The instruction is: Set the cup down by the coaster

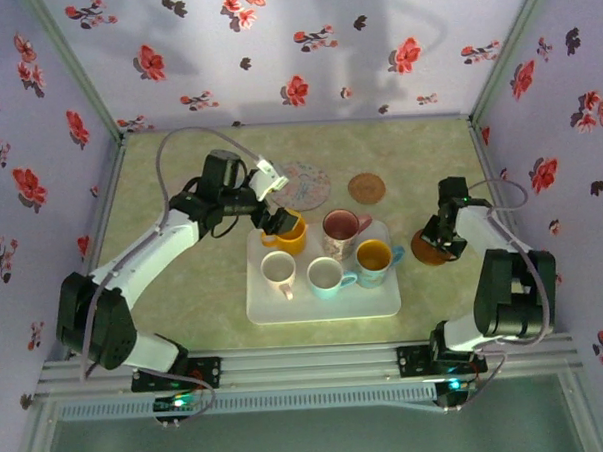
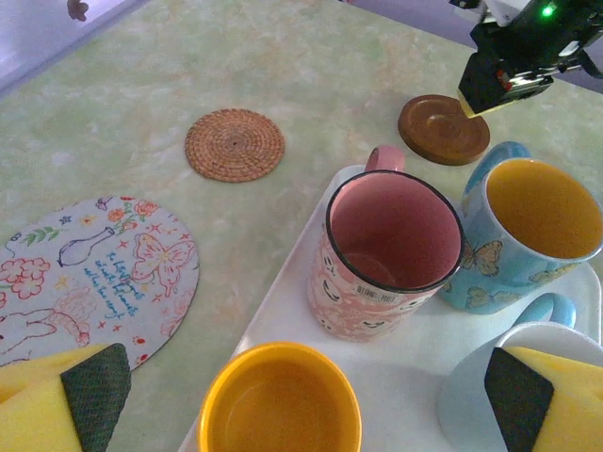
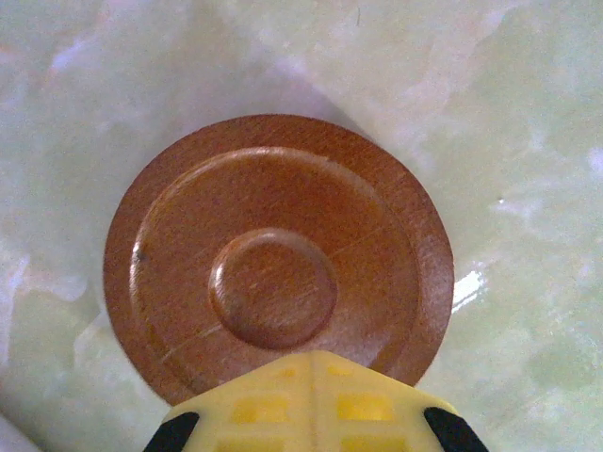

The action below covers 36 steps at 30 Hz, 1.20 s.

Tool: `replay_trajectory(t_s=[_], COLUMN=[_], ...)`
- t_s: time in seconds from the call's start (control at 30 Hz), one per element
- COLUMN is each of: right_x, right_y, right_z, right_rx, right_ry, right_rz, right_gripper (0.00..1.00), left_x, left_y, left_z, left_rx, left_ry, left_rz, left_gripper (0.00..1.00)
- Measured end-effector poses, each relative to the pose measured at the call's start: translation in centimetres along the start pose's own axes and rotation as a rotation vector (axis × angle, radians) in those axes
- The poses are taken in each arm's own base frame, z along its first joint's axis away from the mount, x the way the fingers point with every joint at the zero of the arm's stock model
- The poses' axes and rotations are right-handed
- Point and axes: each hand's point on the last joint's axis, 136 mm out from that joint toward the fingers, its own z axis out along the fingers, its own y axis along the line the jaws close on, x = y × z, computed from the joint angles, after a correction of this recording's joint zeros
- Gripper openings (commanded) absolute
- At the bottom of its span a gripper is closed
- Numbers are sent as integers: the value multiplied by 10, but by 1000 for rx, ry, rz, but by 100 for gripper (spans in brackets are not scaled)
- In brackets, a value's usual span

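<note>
A yellow cup (image 1: 288, 236) (image 2: 280, 405) stands at the back left corner of the white tray (image 1: 383, 301) (image 2: 283, 301). My left gripper (image 1: 278, 223) (image 2: 301, 400) hangs open just above it, one yellow finger (image 2: 66, 400) over the table and floral coaster, the other over a pale cup (image 2: 466, 391). The floral coaster (image 1: 302, 184) (image 2: 85, 273) lies behind the tray, a wicker coaster (image 1: 365, 188) (image 2: 234, 144) right of that coaster. My right gripper (image 1: 437, 238) (image 3: 316, 363) is shut, its tip on the near edge of a brown wooden coaster (image 1: 426, 251) (image 3: 273, 264) right of the tray.
The tray also holds a pink cup (image 1: 339, 229) (image 2: 377, 254), a blue butterfly cup (image 1: 374, 256) (image 2: 528, 235), a white cup (image 1: 277, 269) and a light blue cup (image 1: 326, 275). Flowered walls close in the table (image 1: 184, 291) at the back and both sides.
</note>
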Motion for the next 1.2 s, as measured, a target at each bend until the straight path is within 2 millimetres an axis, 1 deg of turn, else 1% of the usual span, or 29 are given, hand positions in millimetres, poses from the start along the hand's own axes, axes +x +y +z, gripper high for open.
replay_trajectory(t_s=[0.27,0.47,0.63,0.83,1.0,1.2], right_x=[0,-10,-24,-43,-52,-68], right_y=[1,8,20,40,51,67], right_z=[24,30,34,39,42,46], right_rx=[23,19,4,-42,-68,-101], right_ry=[48,50,48,53,59,56], right_rz=[1,-2,-11,-16,-16,-12], right_gripper=[0,0,0,0,0,0], left_x=[-8,-12,-9,-6,-1,2], left_y=[5,8,8,10,14,17], left_z=[4,7,6,6,9,11], left_rx=[-2,0,-4,-14,-30,-40], left_ry=[-5,3,19,34,50,62], left_rz=[7,6,9,11,11,20], left_gripper=[100,100,100,100,100,100])
